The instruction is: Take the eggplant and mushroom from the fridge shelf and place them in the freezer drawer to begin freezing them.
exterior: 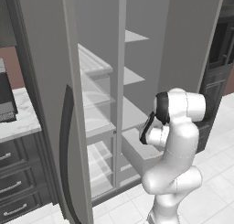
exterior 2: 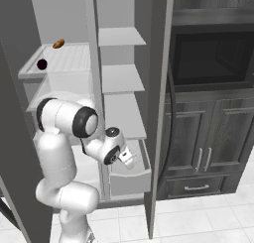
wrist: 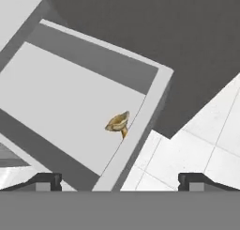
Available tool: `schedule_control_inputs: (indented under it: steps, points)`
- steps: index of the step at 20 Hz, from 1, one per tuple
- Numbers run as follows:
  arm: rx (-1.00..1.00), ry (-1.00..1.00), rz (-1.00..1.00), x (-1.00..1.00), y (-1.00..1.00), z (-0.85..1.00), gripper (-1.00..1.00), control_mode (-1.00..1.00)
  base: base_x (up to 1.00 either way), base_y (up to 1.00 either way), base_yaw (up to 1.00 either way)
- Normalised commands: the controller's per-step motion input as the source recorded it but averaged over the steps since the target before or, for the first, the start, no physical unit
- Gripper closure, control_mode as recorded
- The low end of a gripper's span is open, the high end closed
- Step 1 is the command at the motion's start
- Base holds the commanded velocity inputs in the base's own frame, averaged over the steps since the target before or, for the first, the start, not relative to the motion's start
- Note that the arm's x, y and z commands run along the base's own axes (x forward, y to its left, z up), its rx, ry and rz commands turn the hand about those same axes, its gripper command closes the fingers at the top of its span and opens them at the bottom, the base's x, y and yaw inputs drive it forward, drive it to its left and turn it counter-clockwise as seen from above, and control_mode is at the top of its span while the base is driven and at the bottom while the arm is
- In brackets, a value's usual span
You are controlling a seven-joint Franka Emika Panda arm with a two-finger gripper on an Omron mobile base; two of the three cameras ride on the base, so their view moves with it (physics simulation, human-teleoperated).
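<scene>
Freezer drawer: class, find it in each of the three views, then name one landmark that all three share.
Left base view: freezer drawer low centre, pulled out.
Right base view: low centre, pulled out, front wall facing the camera.
Hand view: tilted across left and centre, with the mushroom inside near its rim.
Shared landmark: the white tiled floor beside the drawer.

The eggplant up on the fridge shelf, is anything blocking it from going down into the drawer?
Nothing visible does. The eggplant sits on the open shelf, and the freezer drawer below is pulled out, holding the mushroom.
</scene>
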Motion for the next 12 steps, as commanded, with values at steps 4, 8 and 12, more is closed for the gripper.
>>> schedule_control_inputs:
  steps: [4,8,12]
  points:
    - [-0.07,-0.28,0.0,-0.71,0.28,1.0,-1.0,-1.0,0.0,0.0,0.0]
    - [-0.08,-0.28,0.0,-0.64,0.24,1.0,-1.0,-1.0,0.0,0.0,0.0]
    - [-0.08,-0.2,0.0,-0.56,0.29,1.0,-1.0,-1.0,0.0,0.0,0.0]
